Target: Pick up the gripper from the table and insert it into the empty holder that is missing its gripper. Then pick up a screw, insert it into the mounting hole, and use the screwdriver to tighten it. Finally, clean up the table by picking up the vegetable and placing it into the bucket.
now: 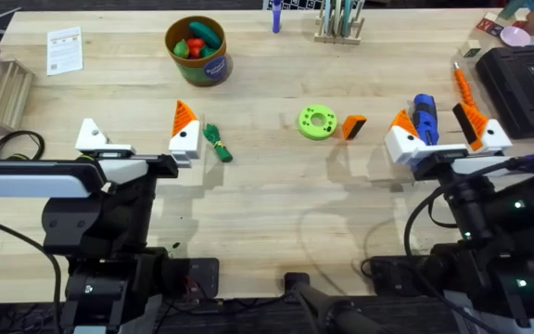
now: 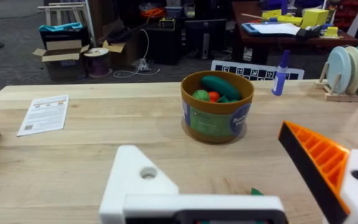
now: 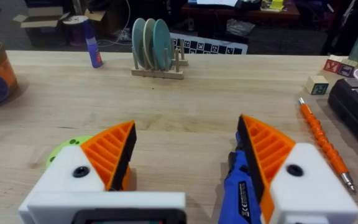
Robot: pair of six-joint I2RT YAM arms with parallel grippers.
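My left gripper (image 1: 137, 130) (image 2: 225, 168) is open. Its one finger is the bare white holder (image 1: 91, 135) (image 2: 138, 183), with a mounting hole (image 2: 148, 173); its twin carries an orange tip. The loose orange gripper (image 1: 353, 126) lies mid-table beside a green disc (image 1: 317, 122). The green vegetable (image 1: 218, 143) lies just right of the left gripper's orange-tipped finger. My right gripper (image 1: 437, 119) (image 3: 185, 149) is open, and the blue screwdriver (image 1: 425, 119) (image 3: 241, 186) lies on the table between its fingers. The bucket (image 1: 213, 67) (image 2: 216, 121) stands at the back, holding toy vegetables. A screw is too small to make out.
A thin orange pen-like tool (image 1: 462, 85) (image 3: 321, 140) and a black case (image 1: 527, 79) lie at the back right. A paper card (image 1: 64, 48) is at the back left, a wooden rack (image 1: 339, 26) of discs at the back.
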